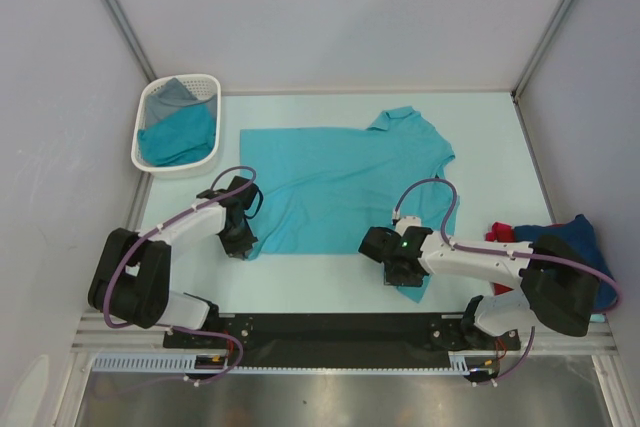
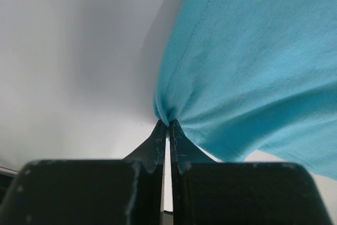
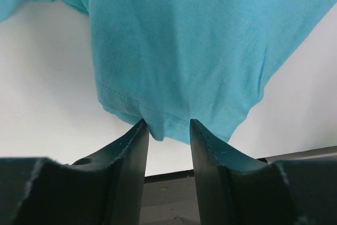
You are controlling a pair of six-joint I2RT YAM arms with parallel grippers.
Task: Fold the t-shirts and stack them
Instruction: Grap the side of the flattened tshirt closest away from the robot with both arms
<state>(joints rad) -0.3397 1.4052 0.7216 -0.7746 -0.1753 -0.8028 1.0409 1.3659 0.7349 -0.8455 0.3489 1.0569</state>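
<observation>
Black base rail (image 1: 330, 329) along near edge. Left gripper (image 2: 168, 123) clamped on near-left corner of teal t-shirt (image 1: 340, 182). Right gripper (image 3: 167, 129) jaws apart, straddling its near-right edge. Teal t-shirt spread mid pale surface (image 1: 480, 127). White basket (image 1: 150, 159) far left, holding teal and grey cloth. Navy t-shirt (image 1: 578, 239) and red t-shirt (image 1: 498, 233) heaped at right edge. Plain grey walls (image 1: 350, 7) on three sides.

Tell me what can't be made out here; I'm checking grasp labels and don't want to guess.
- Top view: the left gripper hides its own shut tips on the teal t-shirt; only its wrist view shows them.
- Top view: the right gripper covers the cloth between its open jaws.
- Top view: the right arm hides part of the red and navy cloth pile.
- Basket: bunched teal and grey cloth, garments unclear.
</observation>
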